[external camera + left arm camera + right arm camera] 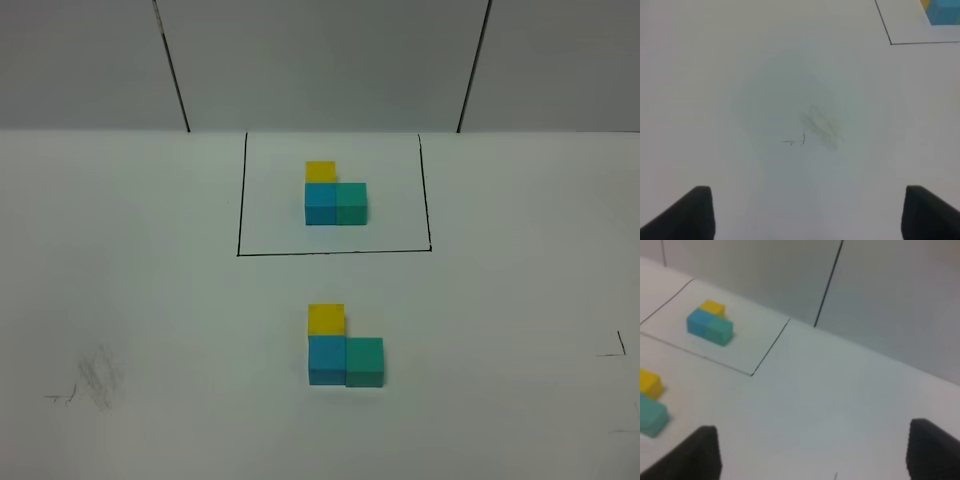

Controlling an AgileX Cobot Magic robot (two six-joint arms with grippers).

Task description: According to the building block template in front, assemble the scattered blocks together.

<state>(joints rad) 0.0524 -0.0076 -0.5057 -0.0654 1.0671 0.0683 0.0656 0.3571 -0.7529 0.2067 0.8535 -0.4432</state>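
Both grippers, left gripper (807,212) and right gripper (812,452), hang wide and empty; the scattered blocks (344,348) already mirror the building block template (335,193), though teal (365,362) wants a gentle squaring nudge.

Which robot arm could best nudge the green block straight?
Probably the right. Its camera sees the loose green block and yellow block close by. The left gripper faces bare table. The green block sits slightly askew beside the blue block.
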